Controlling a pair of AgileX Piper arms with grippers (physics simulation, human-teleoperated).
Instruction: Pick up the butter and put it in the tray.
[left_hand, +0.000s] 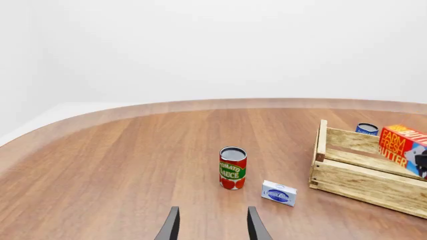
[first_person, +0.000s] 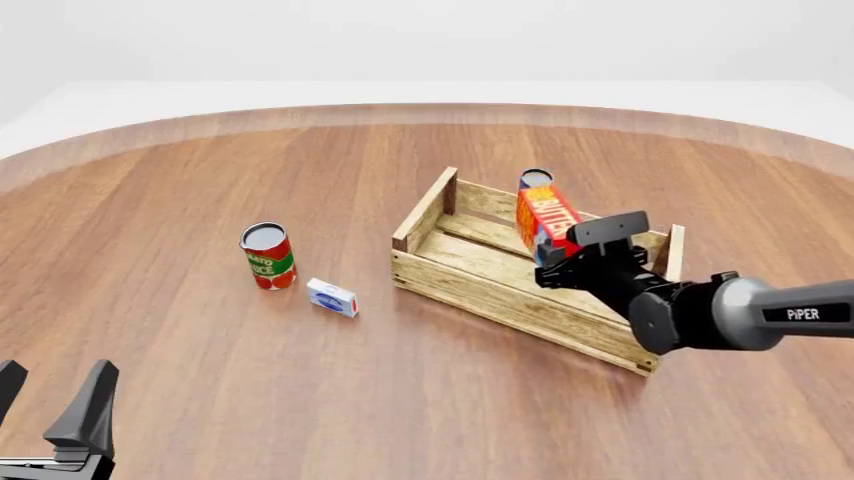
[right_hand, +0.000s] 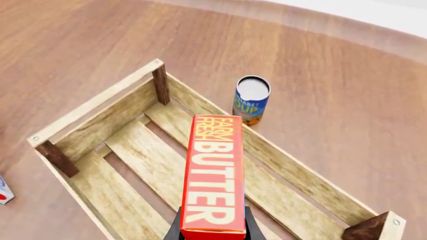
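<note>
Butter (right_hand: 213, 175): red carton, orange face, reads "FARM FRESH BUTTER"; held above the tray (first_person: 461, 275) interior, clamped by right gripper (first_person: 561, 262)
Right arm: marked "PiPER" in front view
Left gripper (left_hand: 212, 225): fingers spread, grasping nothing, low over table (first_person: 200, 380)
Red can (left_hand: 233, 168): "TOMATO SAUCE", upright, left of tray
Small white-blue box (left_hand: 279, 193): just beside red can, print too small to read
Blue can (right_hand: 251, 99): "SOUP" partly legible in right wrist view only; behind tray's far wall
Surface: round-edged brown wood grain
Room: plain white
</note>
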